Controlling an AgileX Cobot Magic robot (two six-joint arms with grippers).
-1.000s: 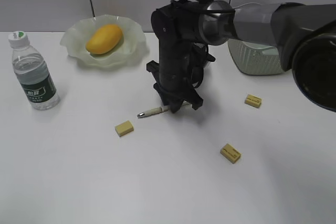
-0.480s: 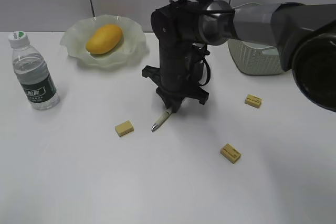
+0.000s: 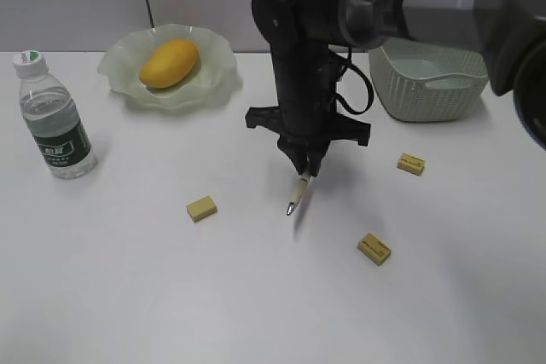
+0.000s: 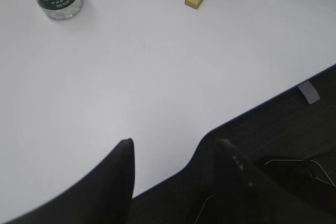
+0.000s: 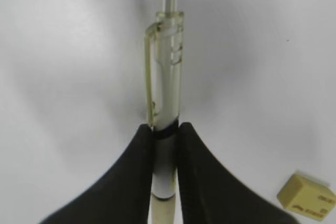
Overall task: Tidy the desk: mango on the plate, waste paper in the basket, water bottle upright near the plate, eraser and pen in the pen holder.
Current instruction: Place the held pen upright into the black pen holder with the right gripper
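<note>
One pen point(image 3: 299, 193) hangs tip-down at frame centre, pinched mid-barrel by the closed right gripper point(image 3: 305, 168). Light, stiff, slippery: hold firmly. Left gripper point(image 4: 176, 156) stands open, empty.

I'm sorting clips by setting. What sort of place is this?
Probably a lab-style tabletop set up as a desk: a plain white desk against a bare wall, a robot gripper holding a pen, and staged items like a mango and erasers.

Slanted exterior overview; both wrist views look down.
</note>
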